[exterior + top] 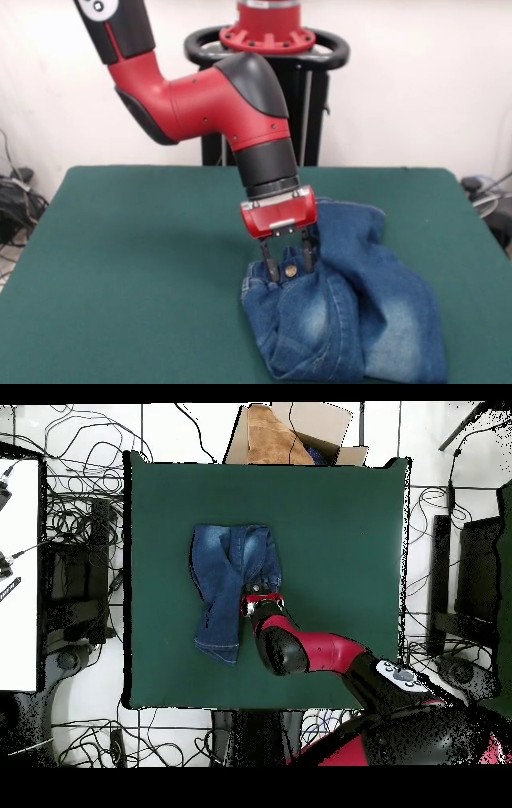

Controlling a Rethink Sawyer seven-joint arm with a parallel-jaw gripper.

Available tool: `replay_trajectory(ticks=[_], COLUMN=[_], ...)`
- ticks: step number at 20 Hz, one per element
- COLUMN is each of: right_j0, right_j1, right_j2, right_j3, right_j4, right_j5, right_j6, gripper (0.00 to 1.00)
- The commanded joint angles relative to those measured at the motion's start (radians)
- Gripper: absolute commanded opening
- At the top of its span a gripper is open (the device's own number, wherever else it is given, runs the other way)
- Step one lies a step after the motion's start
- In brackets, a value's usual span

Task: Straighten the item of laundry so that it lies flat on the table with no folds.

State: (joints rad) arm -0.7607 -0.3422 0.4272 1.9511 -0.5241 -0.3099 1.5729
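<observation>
The item of laundry (364,316), a small pair of faded blue jeans, lies crumpled and folded over on the green table (144,256), toward the right near corner in the front view. In the overhead view the item of laundry (222,574) lies left of the table's (340,524) middle, with one leg running down toward the lower edge. My gripper (289,264) points down at the waistband, fingers apart, one on each side of the metal button (290,272). The tips touch or press into the denim. From overhead my gripper (257,597) sits at the jeans' right edge.
A cardboard box (285,434) stands just beyond the table's top edge in the overhead view. Cables cover the floor on all sides, and a white surface (18,574) lies at the left. My red arm (320,654) crosses the table's lower right part.
</observation>
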Motion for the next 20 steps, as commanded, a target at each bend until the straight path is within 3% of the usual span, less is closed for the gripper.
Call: replay_trajectory(ticks=[1,8,20], right_j0=[0.043,0.034,0.075], right_j1=[0.004,0.066,0.081], right_j2=[0.024,0.008,-0.051], right_j3=[-0.084,-0.118,-0.149], right_j4=[0.019,0.014,0.054], right_j5=[0.164,0.213,0.329], right_j6=[0.104,0.087,0.062], gripper=[1.00,1.00,1.00])
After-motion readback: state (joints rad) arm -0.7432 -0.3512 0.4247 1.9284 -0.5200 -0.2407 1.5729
